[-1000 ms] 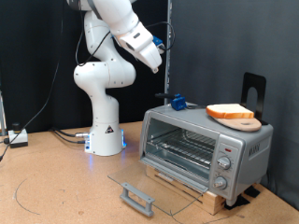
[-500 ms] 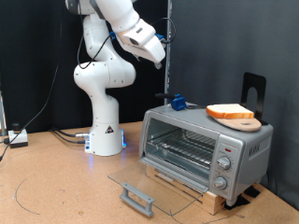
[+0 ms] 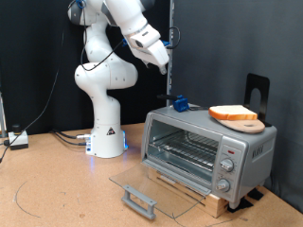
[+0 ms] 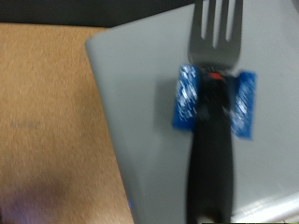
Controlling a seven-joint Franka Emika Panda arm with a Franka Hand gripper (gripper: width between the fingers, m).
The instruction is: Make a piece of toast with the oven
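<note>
The silver-grey oven (image 3: 204, 147) stands on a wooden base at the exterior view's right. Its glass door (image 3: 151, 187) is dropped open and lies flat, with the grey bar handle (image 3: 139, 201) at the front. The piece of toast (image 3: 231, 113) lies on a round wooden board (image 3: 246, 124) on the oven's top. My gripper (image 3: 163, 64) hangs high above the oven's left end, over a small blue object (image 3: 180, 103). The wrist view shows that blue object (image 4: 190, 101) under a black-handled fork (image 4: 215, 28) on the oven's grey top (image 4: 140, 103). My fingers do not show there.
The robot's white base (image 3: 106, 132) stands beside the oven at the exterior view's left, with cables (image 3: 66, 137) and a small box (image 3: 17, 139) on the brown table. A black stand (image 3: 258, 95) rises behind the oven's right end.
The arm has swung a little downward and to the exterior view's right, bringing the gripper lower above the oven's left end. Oven, door and toast have not moved.
</note>
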